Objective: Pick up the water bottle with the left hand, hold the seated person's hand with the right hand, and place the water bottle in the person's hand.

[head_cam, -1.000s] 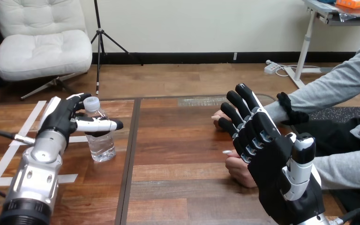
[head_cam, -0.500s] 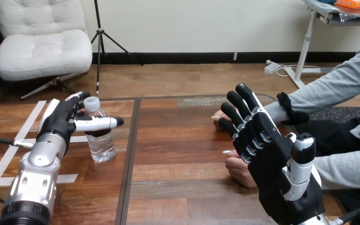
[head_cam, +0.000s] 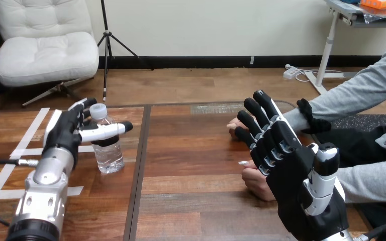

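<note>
- One left robot hand (head_cam: 69, 131) is at the left of the water bottle (head_cam: 108, 155) and reaches round its upper part. The hand is released: its thumb lies straight across the front of the neck and its fingers (head_cam: 83, 106) stretch straight up behind, beside the cap.
- One water bottle, clear with a white cap, stands upright on the desk (head_cam: 191, 150), by the seam between the two desk boards.
- Two hands of the person show well to the right of the bottle. One is farther back (head_cam: 235, 125) and one is nearer (head_cam: 255, 182), both low over the desk.
- One right robot hand (head_cam: 301, 188) is also well to the right of the bottle, with its palm to the camera, in front of both of the person's hands. It is released, with straight, spread fingers. I cannot tell whether it touches the person's hands.
</note>
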